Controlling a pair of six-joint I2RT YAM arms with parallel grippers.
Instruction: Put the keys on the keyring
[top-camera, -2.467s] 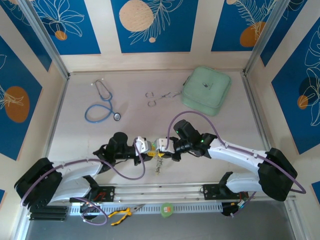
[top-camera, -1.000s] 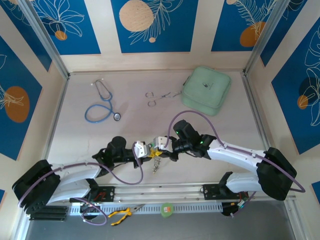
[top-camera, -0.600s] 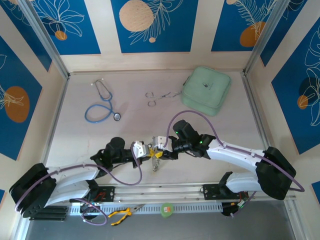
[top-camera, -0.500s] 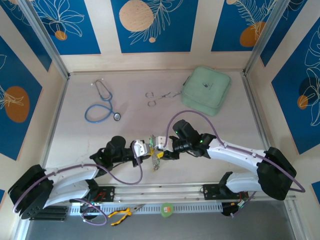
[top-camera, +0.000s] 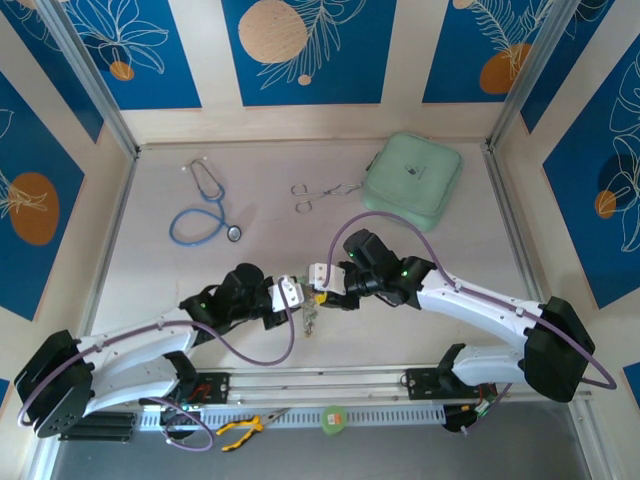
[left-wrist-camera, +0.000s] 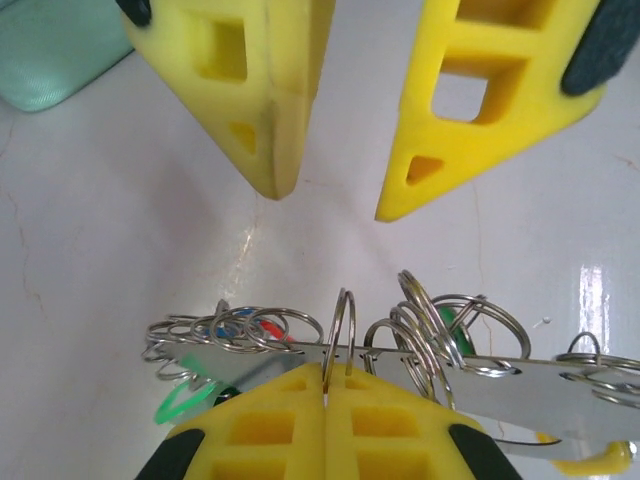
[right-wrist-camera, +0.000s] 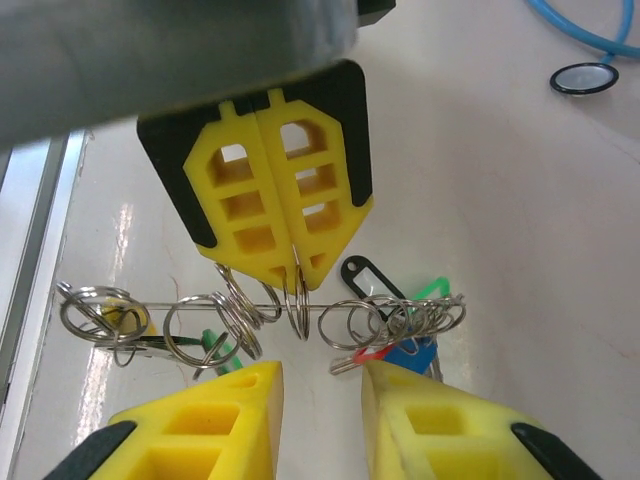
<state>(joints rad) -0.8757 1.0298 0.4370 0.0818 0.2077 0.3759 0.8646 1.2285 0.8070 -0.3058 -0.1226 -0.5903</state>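
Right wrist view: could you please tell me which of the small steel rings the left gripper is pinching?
The upright ring mid-row, its top clamped in the shut left gripper; its neighbours hang free.

The left jaws, near the top, are pressed together on an upright split ring (left-wrist-camera: 341, 325) threaded on the keyring (left-wrist-camera: 540, 384), a flat steel strip running crosswise just beyond their tips. More rings crowd the strip on either side of the jaws, with the keys (left-wrist-camera: 226, 326) showing blue, red and green heads. Nearer, the right jaws stand apart over the white counter (left-wrist-camera: 120, 230), nothing between them
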